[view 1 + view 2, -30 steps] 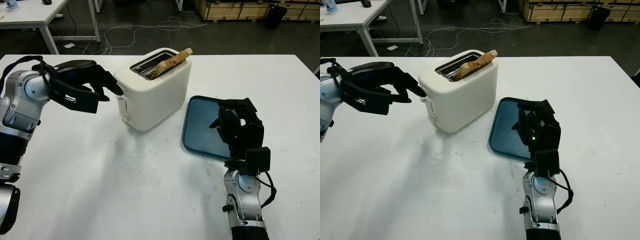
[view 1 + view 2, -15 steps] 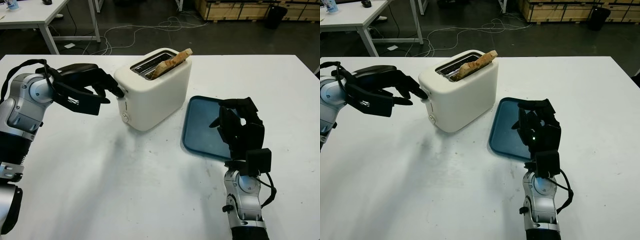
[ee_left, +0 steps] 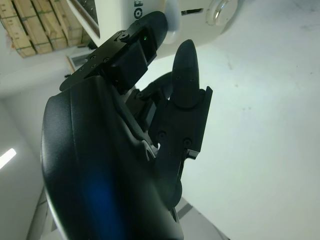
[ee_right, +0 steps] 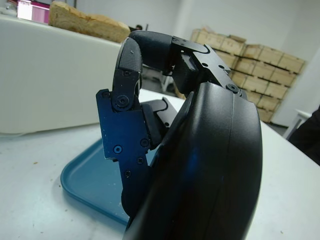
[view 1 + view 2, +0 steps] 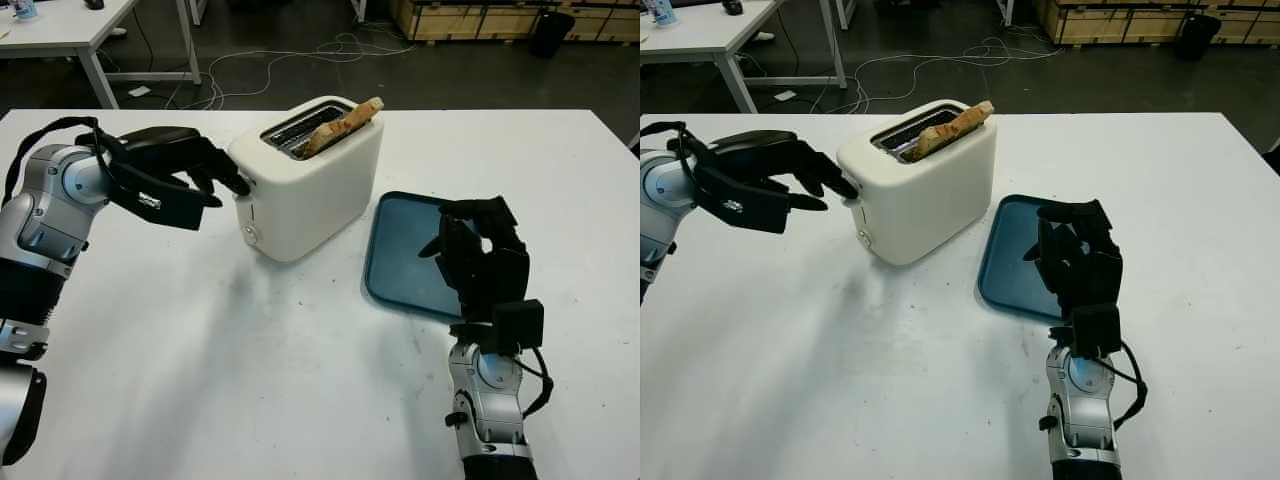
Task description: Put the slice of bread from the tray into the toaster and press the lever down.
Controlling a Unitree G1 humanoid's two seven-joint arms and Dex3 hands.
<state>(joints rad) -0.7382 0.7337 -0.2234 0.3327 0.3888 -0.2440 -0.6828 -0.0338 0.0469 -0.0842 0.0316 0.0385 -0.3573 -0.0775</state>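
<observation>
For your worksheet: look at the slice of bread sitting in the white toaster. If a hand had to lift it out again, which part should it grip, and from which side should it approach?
Grip the raised end of the brown slice of bread, which pokes above the far right corner of the white plastic toaster. Come from above, fingers either side of its flat faces: it tilts in the slot with the lower end buried, so probably only that corner is free. The left hand is at the lever side.
</observation>
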